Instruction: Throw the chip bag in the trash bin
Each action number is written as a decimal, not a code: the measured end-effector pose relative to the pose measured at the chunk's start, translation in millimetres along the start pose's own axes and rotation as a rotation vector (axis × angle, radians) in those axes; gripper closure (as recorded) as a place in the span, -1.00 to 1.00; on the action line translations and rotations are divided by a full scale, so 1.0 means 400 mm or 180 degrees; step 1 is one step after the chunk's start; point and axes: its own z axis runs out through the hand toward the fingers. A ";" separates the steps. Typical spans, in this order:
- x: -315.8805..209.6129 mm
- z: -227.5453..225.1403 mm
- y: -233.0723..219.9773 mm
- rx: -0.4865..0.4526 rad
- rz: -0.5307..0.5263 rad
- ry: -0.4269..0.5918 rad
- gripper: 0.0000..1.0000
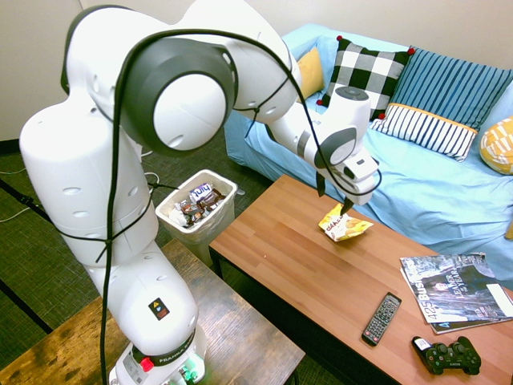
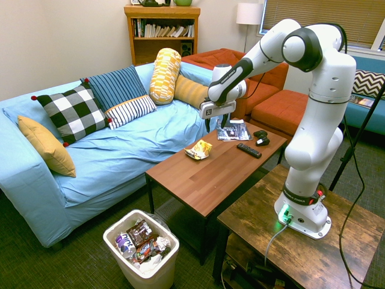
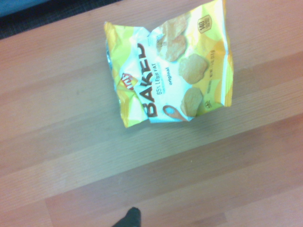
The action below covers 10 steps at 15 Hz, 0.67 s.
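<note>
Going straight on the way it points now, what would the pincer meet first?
Probably the coffee table, beside the chip bag: the pincer points down, but depth is unclear, so it might clip the bag.

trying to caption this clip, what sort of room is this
Probably a living room or lounge, perhaps one set up in an office: a blue sofa with cushions, a coffee table and a bookcase behind.

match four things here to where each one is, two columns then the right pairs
1. chip bag
2. trash bin
3. game controller
4. checkered pillow

A. on the blue sofa
B. on the coffee table, beside the remote
C. on the floor
D. on the coffee table, under the hand

Pairs: 1-D, 2-C, 3-B, 4-A
</note>
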 end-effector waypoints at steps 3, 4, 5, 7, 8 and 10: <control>0.047 0.069 -0.035 0.0029 0.0045 -0.0139 -1.00; 0.068 0.099 -0.047 0.0031 0.0058 -0.0179 -1.00; 0.089 0.129 -0.058 0.0042 0.0060 -0.0225 -1.00; 0.135 0.178 -0.078 0.0081 0.0043 -0.0283 -1.00; 0.160 0.197 -0.085 0.0097 0.0044 -0.0288 -1.00; 0.205 0.221 -0.097 0.0114 0.0056 -0.0268 -1.00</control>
